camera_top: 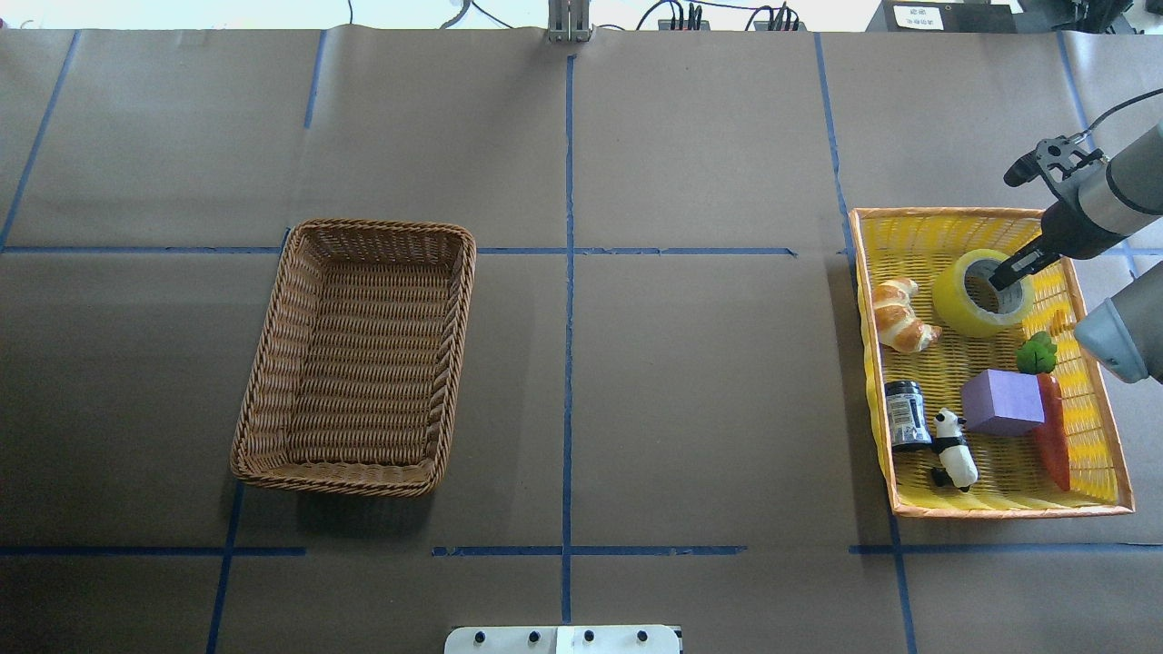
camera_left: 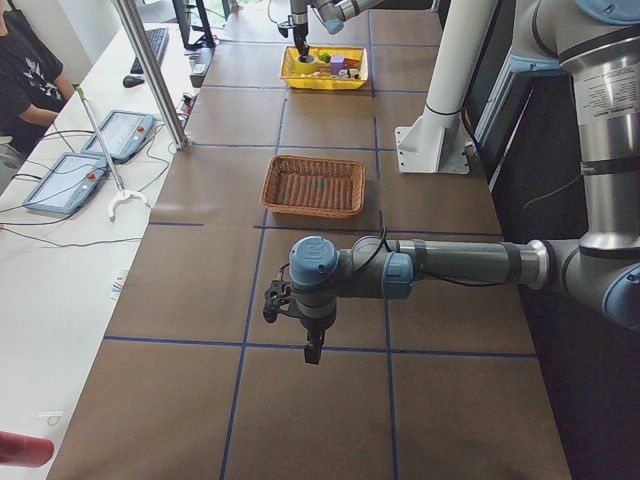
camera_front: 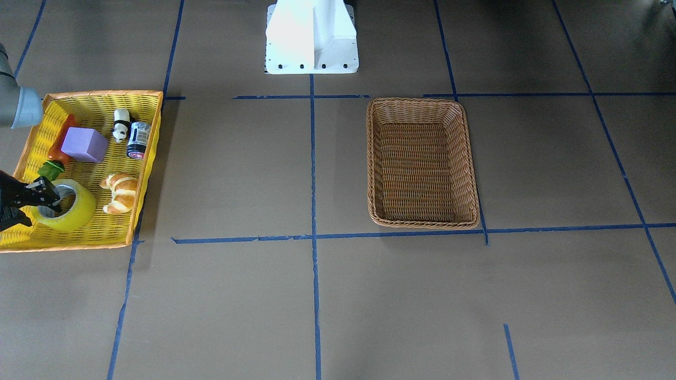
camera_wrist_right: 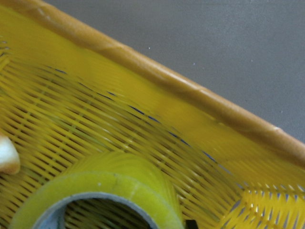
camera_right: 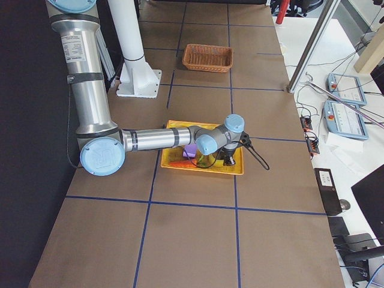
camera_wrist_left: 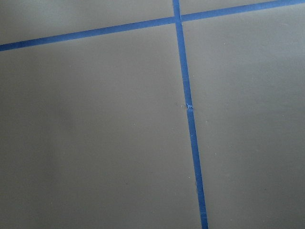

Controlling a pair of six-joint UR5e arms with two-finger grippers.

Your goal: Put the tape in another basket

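The yellow tape roll with its grey core lies flat in the far corner of the yellow, orange-rimmed tray; it also shows in the front view and the right wrist view. My right gripper is open at the roll, one finger down inside the core and the other outside its wall, as the front view shows. The brown wicker basket stands empty on the table's other half. My left gripper hovers over bare table, far from both; I cannot tell whether it is open or shut.
In the tray with the tape lie a croissant, a purple cube, a toy carrot, a panda figure and a dark can. The robot's white base stands at the table's edge.
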